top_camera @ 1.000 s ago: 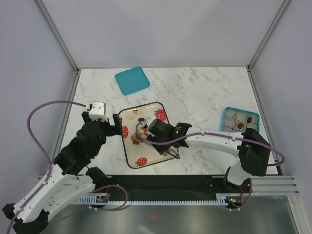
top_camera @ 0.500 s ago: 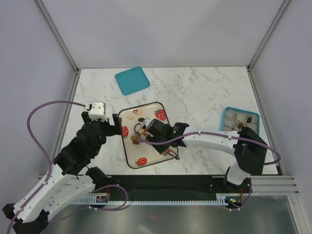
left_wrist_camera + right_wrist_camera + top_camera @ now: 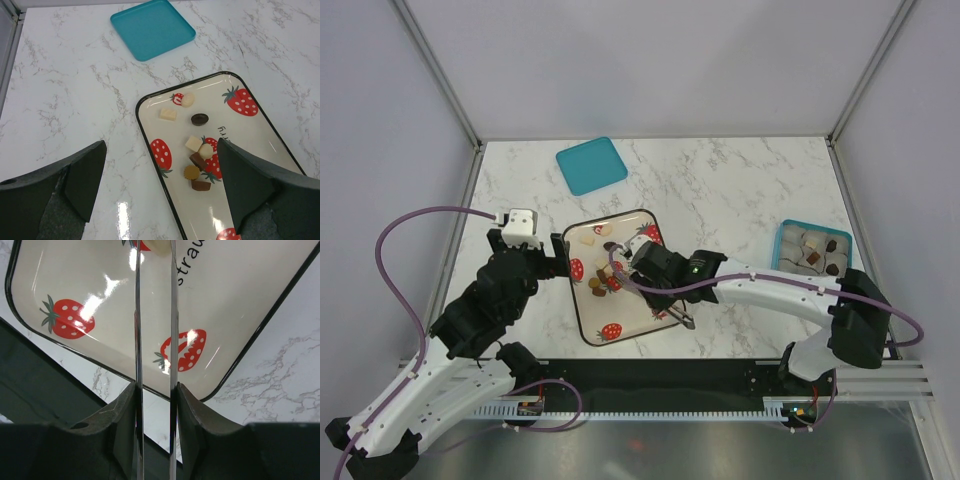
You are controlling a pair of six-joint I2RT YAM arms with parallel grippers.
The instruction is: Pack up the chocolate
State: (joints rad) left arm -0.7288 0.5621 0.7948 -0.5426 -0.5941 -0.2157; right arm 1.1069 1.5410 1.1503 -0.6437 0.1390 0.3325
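Observation:
Several small chocolates (image 3: 198,161), dark brown, tan and cream, lie on a cream tray (image 3: 150,150) printed with red strawberries. They also show in the top view (image 3: 599,286). My right gripper (image 3: 658,272) is over the tray (image 3: 582,325), shut on metal tongs (image 3: 137,340). A cream-white piece (image 3: 161,244) shows between the tong blades at the top edge of the right wrist view; the tips are cut off. My right gripper's fingers (image 3: 155,388) press the blades from both sides. My left gripper (image 3: 161,150) is open and empty, above the tray's left edge (image 3: 558,262).
A teal box (image 3: 783,250) holding several chocolates stands at the right edge of the marble table. Its flat teal lid (image 3: 591,164) lies at the back left, also in the left wrist view (image 3: 152,27). The black rail runs along the near edge.
My right arm first reached a little left over the tray, then drew back to the right with the tongs. The left arm has not moved.

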